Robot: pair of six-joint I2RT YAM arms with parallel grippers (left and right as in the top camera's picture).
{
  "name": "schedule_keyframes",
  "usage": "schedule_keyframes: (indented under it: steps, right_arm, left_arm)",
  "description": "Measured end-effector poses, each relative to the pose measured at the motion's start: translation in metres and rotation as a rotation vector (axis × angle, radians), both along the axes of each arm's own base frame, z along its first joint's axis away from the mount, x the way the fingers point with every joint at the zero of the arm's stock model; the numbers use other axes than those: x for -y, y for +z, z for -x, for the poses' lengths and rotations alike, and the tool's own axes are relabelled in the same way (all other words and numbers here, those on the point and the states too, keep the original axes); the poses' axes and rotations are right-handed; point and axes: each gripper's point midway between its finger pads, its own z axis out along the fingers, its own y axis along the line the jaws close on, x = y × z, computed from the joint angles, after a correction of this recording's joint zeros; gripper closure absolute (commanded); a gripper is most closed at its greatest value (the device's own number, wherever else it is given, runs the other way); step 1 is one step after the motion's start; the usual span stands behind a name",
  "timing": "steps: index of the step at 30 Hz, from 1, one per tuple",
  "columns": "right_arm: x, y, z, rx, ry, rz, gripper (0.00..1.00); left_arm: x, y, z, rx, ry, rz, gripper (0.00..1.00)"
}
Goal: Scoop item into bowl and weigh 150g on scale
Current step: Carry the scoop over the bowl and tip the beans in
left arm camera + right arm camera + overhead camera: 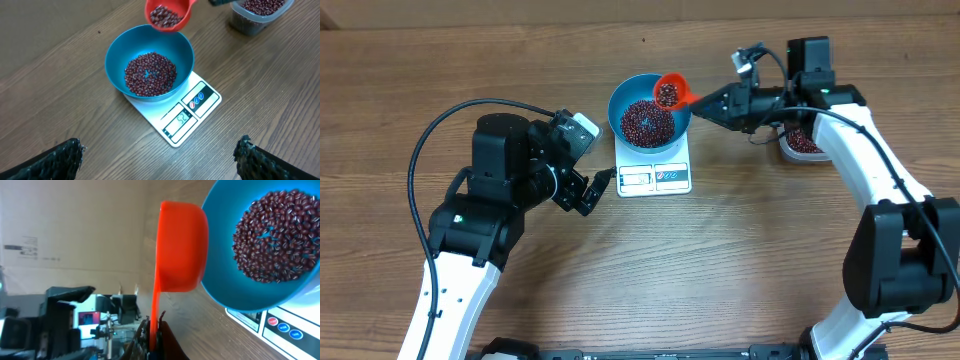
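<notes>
1. Wooden table (720, 280): the scale (655, 178), toward the far edge, carries the bowl (617, 105) of beans (648, 122).
2. Right gripper (708, 99) pinches the loaded scoop (670, 92) over the bowl's rim; left gripper (595, 193) fingers spread, empty.
3. Tip slowly, trickling beans; overshoot is likely.

Beans (648, 122) in bowl (619, 101); bowl on scale (655, 178); scoop (685, 95) over bowl rim; tub (798, 156) right of scale

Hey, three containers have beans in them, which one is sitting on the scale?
The blue bowl; it alone rests on the white scale. The orange scoop hangs above its rim, and the clear tub stands on the table.
</notes>
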Motion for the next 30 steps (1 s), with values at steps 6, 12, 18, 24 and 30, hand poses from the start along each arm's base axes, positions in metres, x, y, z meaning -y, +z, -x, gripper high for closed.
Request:
schedule_keyframes:
  steps: [6,12,18,24,30]
  right_arm:
    - [-0.019,-0.019,0.000,-0.036,-0.042,0.152,0.96]
    - [-0.028,-0.018,-0.005,0.014,-0.082,0.343,0.96]
    - [-0.040,-0.017,-0.006,0.126,-0.095,0.544,0.96]
    - [-0.043,-0.014,-0.011,0.232,-0.091,0.643,0.97]
    - [-0.047,-0.018,-0.010,0.298,-0.062,0.706,0.96]
  left_arm:
    - [0.000,0.000,0.000,0.000,0.000,0.000,0.01]
    - [0.000,0.000,0.000,0.000,0.000,0.000,0.00]
    - [0.000,0.000,0.000,0.000,0.000,0.000,0.00]
    - [0.000,0.000,0.000,0.000,0.000,0.000,0.01]
    - [0.000,0.000,0.000,0.000,0.000,0.000,0.01]
